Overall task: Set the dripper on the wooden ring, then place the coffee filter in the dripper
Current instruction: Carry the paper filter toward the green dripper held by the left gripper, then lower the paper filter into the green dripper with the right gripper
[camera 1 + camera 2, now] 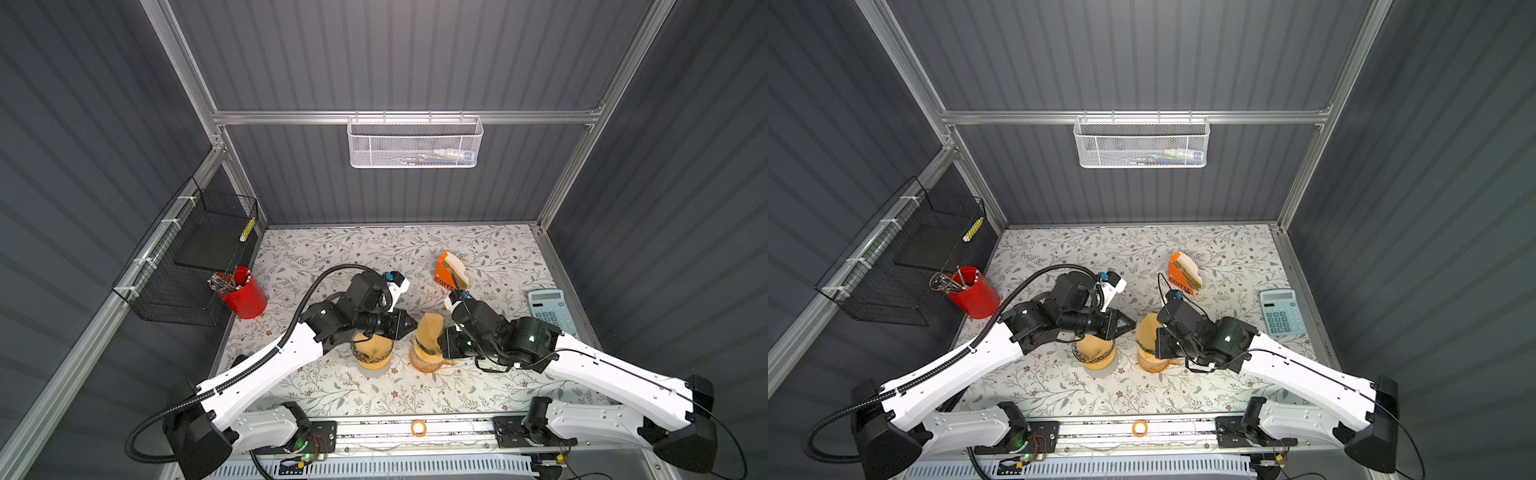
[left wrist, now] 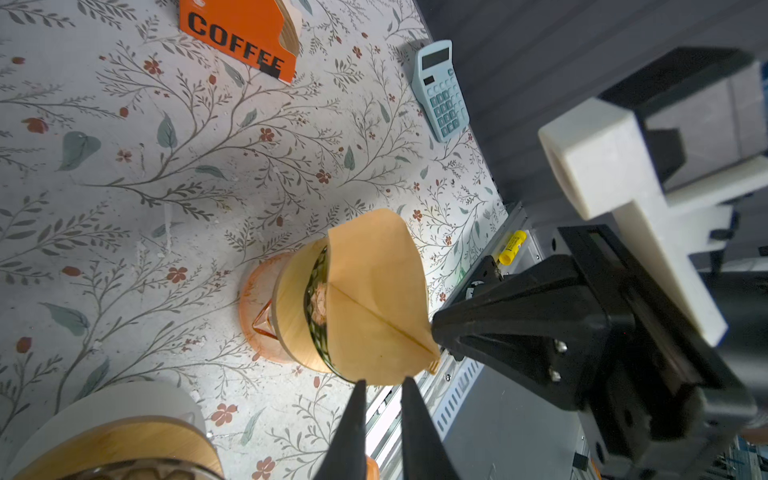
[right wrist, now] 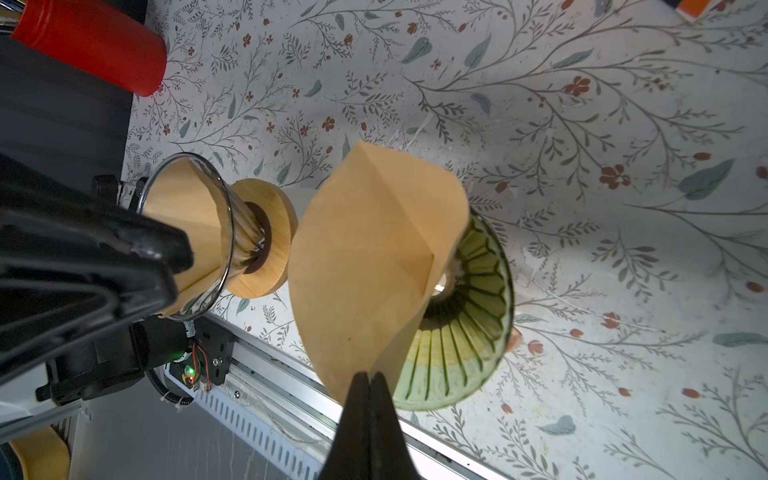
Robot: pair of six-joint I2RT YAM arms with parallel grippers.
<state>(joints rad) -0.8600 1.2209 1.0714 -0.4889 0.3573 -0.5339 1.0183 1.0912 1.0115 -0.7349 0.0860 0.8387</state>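
A brown paper coffee filter (image 3: pixel 374 257) stands half-opened in the mouth of the green glass dripper (image 3: pixel 465 324), which sits on a wooden collar (image 2: pixel 291 299) over an orange base. My right gripper (image 3: pixel 368 374) is shut on the filter's near edge. In both top views the filter (image 1: pixel 430 328) (image 1: pixel 1148 328) rises above the dripper (image 1: pixel 424 357). My left gripper (image 2: pixel 382 380) is narrowly open, its tips just short of the filter's rim (image 2: pixel 374 299), with nothing between them. In a top view it (image 1: pixel 413 324) points at the filter from the left.
A second, clear glass dripper (image 3: pixel 195 232) with a filter inside (image 1: pixel 372 353) stands under the left wrist. An orange COFFEE filter holder (image 1: pixel 449 270), a blue calculator (image 1: pixel 550 309) and a red pen cup (image 1: pixel 243 293) stand around. A black wire basket (image 1: pixel 195 257) hangs at left.
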